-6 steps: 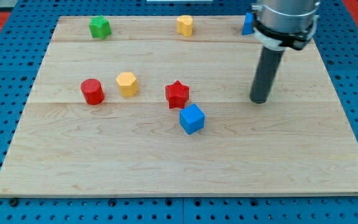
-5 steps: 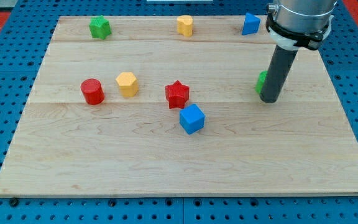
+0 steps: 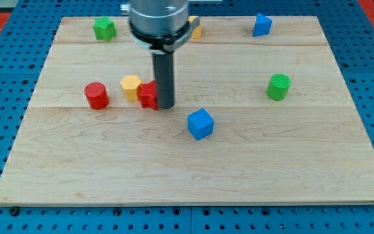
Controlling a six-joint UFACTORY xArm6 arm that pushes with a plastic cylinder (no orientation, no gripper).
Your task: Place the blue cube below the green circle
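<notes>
The blue cube (image 3: pixel 200 123) lies near the middle of the wooden board. The green circle block (image 3: pixel 278 86) stands to its upper right, on the board's right side. My tip (image 3: pixel 165 105) is down on the board, up and to the left of the blue cube, and apart from it. It touches the right side of the red star block (image 3: pixel 148 95), which the rod partly hides.
A yellow hexagon block (image 3: pixel 130 86) sits just left of the red star, a red cylinder (image 3: pixel 97 95) further left. Along the view's top are a green block (image 3: pixel 104 28), a yellow block (image 3: pixel 194 27) partly behind the arm, and a blue triangular block (image 3: pixel 261 25).
My tip has swept from beside the green circle on the right to the left of centre. The red star has shifted left against the yellow hexagon. The blue cube has not moved.
</notes>
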